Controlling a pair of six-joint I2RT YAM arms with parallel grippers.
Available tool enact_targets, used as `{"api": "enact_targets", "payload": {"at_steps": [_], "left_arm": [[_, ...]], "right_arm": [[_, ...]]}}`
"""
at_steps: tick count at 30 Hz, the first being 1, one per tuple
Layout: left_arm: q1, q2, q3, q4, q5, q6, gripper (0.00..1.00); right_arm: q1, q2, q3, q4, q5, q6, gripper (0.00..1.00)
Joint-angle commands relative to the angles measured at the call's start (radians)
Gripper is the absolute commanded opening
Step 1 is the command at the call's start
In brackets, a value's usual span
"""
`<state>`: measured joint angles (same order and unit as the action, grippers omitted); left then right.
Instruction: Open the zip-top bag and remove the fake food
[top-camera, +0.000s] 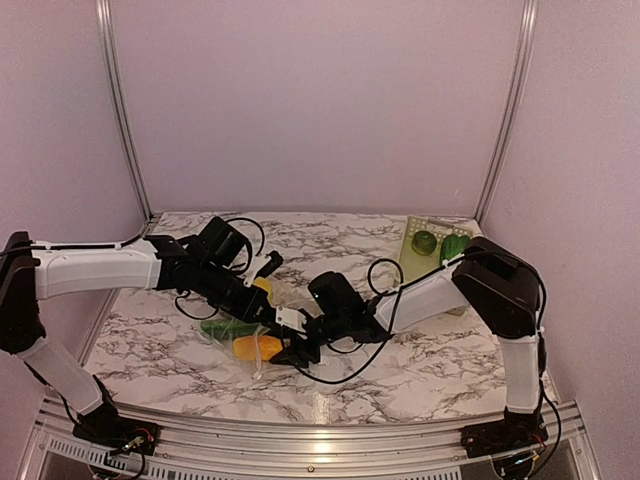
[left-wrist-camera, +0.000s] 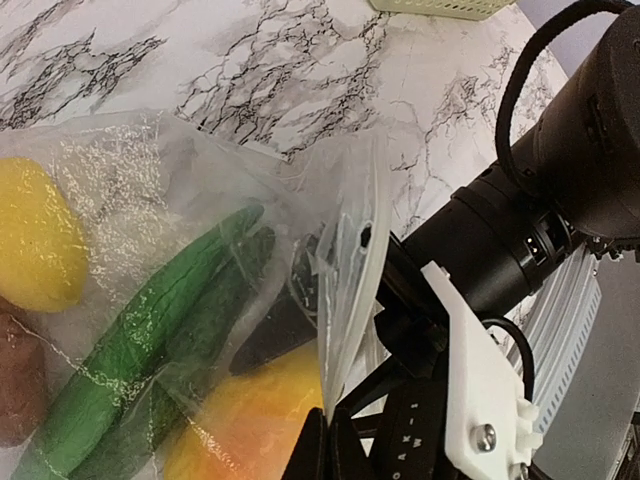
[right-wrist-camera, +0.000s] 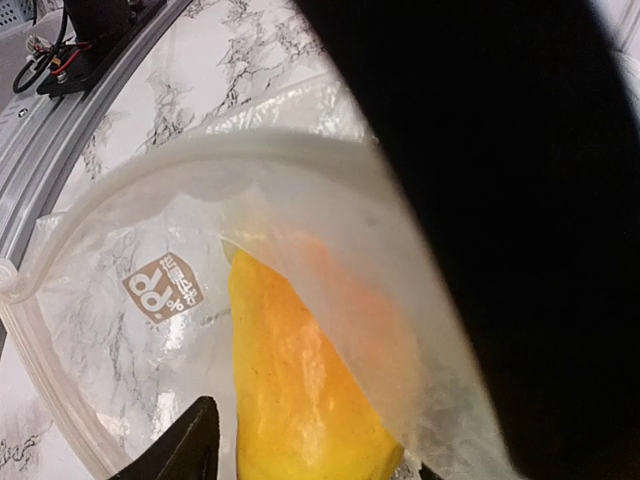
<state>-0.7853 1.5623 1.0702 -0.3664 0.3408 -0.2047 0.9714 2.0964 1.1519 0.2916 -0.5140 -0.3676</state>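
Note:
The clear zip-top bag (top-camera: 250, 318) lies at the table's middle with its mouth open toward the right arm. Inside it are long green vegetables (left-wrist-camera: 150, 330), a yellow piece (left-wrist-camera: 35, 245), a brown piece (left-wrist-camera: 15, 380) and an orange-yellow piece (right-wrist-camera: 300, 380). My left gripper (left-wrist-camera: 335, 440) is shut on the bag's rim (left-wrist-camera: 350, 290) and holds it up. My right gripper (right-wrist-camera: 305, 455) reaches into the bag's mouth, jaws open either side of the orange-yellow piece, with a gap at the left finger (right-wrist-camera: 185, 445). In the top view the left gripper (top-camera: 275, 303) and right gripper (top-camera: 292, 350) meet at the bag.
The pale green basket (top-camera: 412, 262) stands at the back right with two green toy foods (top-camera: 424, 241) in it; its edge shows in the left wrist view (left-wrist-camera: 440, 6). Black cables (top-camera: 375, 275) loop over the table. A metal rail (right-wrist-camera: 60, 150) runs along the near edge.

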Motion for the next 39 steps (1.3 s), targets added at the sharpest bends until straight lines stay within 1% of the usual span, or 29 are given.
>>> {"api": "enact_targets", "payload": {"at_steps": [1,2,6,8,12,16,20,23,28,33,36,39], "left_arm": [[0.004,-0.046,-0.023,0.007,0.03,0.033,0.0],[0.008,-0.049,-0.026,0.005,0.027,0.035,0.0],[0.017,-0.063,-0.037,0.001,0.006,0.044,0.0],[0.023,-0.071,-0.041,-0.002,-0.02,0.045,0.0],[0.041,-0.085,-0.064,0.032,-0.064,0.019,0.0],[0.043,-0.077,-0.048,0.026,-0.115,0.001,0.0],[0.043,-0.05,-0.023,-0.001,-0.182,-0.026,0.0],[0.043,-0.026,-0.01,-0.002,-0.206,-0.045,0.0],[0.043,-0.012,-0.042,0.036,-0.231,-0.078,0.0],[0.043,-0.007,-0.035,0.039,-0.256,-0.085,0.0],[0.043,-0.003,-0.01,0.031,-0.268,-0.086,0.0],[0.044,0.016,0.032,0.012,-0.285,-0.088,0.0]], "right_arm": [[0.003,0.045,0.053,0.004,0.03,0.02,0.59],[0.003,0.044,0.053,0.002,0.034,0.023,0.53],[0.004,0.009,0.035,0.013,0.051,0.053,0.39],[0.004,-0.027,0.023,0.011,0.063,0.067,0.35],[0.004,-0.133,-0.006,-0.012,0.106,0.088,0.34],[0.004,-0.203,-0.001,-0.114,0.168,0.111,0.3],[0.003,-0.263,-0.027,-0.219,0.241,0.124,0.29],[0.003,-0.317,-0.057,-0.259,0.275,0.145,0.29],[-0.004,-0.396,-0.104,-0.236,0.297,0.243,0.29],[-0.022,-0.448,-0.133,-0.227,0.339,0.352,0.29],[-0.066,-0.505,-0.163,-0.218,0.354,0.434,0.29],[-0.132,-0.572,-0.186,-0.215,0.404,0.502,0.29]]}}
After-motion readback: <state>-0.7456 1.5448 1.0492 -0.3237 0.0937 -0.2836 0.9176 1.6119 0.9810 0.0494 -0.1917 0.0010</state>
